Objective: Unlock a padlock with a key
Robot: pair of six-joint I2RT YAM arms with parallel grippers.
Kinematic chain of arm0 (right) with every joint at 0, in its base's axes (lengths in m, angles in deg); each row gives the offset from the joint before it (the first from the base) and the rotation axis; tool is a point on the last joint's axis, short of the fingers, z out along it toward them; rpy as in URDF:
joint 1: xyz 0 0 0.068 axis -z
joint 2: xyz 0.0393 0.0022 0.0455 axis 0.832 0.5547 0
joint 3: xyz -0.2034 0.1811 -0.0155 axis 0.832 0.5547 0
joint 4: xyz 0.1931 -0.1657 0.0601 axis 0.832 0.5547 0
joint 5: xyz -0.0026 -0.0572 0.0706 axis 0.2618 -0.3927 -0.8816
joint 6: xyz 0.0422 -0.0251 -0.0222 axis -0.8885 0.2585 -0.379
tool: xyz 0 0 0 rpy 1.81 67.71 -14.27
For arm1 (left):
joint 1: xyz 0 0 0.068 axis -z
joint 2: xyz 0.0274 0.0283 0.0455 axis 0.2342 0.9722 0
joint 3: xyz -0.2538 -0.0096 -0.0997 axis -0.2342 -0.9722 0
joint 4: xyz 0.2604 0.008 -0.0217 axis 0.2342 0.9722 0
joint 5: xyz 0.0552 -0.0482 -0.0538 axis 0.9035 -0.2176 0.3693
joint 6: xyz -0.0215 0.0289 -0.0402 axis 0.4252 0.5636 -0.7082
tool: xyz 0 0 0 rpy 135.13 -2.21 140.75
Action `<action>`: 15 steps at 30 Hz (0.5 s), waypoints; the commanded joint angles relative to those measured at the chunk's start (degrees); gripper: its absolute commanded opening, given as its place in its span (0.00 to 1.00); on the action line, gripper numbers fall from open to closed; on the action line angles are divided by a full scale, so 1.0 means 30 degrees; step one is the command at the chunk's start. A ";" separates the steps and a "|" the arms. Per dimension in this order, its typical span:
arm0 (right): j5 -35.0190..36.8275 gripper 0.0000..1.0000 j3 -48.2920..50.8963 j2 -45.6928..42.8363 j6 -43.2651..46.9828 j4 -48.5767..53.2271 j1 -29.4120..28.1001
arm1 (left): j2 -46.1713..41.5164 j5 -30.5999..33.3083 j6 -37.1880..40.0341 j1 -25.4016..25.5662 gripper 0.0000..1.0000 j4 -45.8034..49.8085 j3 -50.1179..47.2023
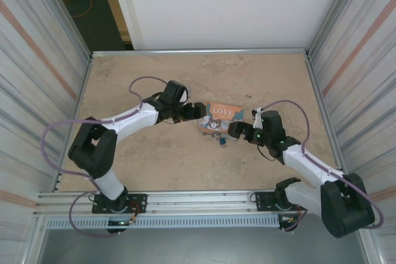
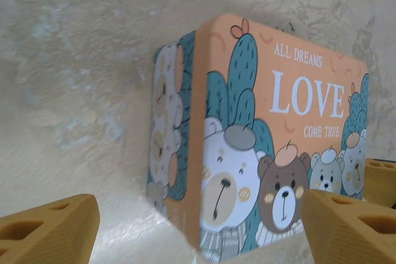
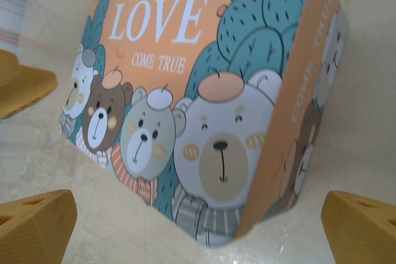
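Note:
The orange-and-blue "LOVE" picture box (image 1: 221,116) lies mid-table. Just in front of it sits a tiny blue-teal padlock (image 1: 221,141); it is too small to show its shackle, and I cannot make out the key. My left gripper (image 1: 201,113) is at the box's left end, open, with the box's near corner (image 2: 198,171) between its wide-spread fingers (image 2: 49,230). My right gripper (image 1: 236,130) is at the box's front right corner, also open, with that corner (image 3: 247,171) between its fingers (image 3: 37,224). Neither gripper holds anything.
The sandy tabletop (image 1: 154,78) is fenced by a metal rail and corrugated walls (image 1: 43,60) on both sides. The right gripper's finger (image 2: 380,180) shows past the box in the left wrist view. The left gripper's finger (image 3: 18,85) shows likewise in the right wrist view.

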 commanded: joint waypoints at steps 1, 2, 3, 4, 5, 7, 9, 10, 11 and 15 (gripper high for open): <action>-0.0518 1.00 -0.1070 0.1284 0.1260 -0.0587 0.0270 | 0.1061 -0.1265 0.0567 -0.0121 0.85 0.0278 0.0941; -0.0559 1.00 -0.1293 0.1690 0.1365 -0.0587 0.0301 | 0.1347 -0.1412 0.0524 -0.0130 0.85 0.0249 0.1028; -0.0570 1.00 -0.1466 0.2027 0.1505 -0.0613 0.0307 | 0.1559 -0.1548 0.0467 -0.0122 0.85 0.0190 0.1032; -0.0614 1.00 -0.1642 0.2352 0.1623 -0.0645 0.0327 | 0.1746 -0.1668 0.0425 -0.0133 0.86 0.0160 0.1006; -0.0633 1.00 -0.1815 0.2630 0.1782 -0.0646 0.0370 | 0.1862 -0.1704 0.0372 -0.0118 0.86 0.0185 0.0976; -0.0668 1.00 -0.2032 0.2995 0.2073 -0.0540 0.0394 | 0.1940 -0.1665 0.0336 -0.0121 0.87 0.0244 0.0766; -0.0690 1.00 -0.2318 0.3317 0.2451 -0.0380 0.0430 | 0.1911 -0.1610 0.0313 -0.0118 0.87 0.0219 0.0478; -0.0729 1.00 -0.2508 0.3514 0.2713 -0.0206 0.0426 | 0.1896 -0.1608 0.0304 -0.0119 0.87 0.0218 0.0335; -0.0773 1.00 -0.2648 0.3666 0.2925 -0.0058 0.0419 | 0.1896 -0.1609 0.0296 -0.0139 0.87 0.0218 0.0196; -0.1357 1.00 -0.3339 0.4425 0.3864 0.0258 0.0417 | 0.1838 -0.1628 0.0137 -0.0142 0.87 0.0090 -0.0564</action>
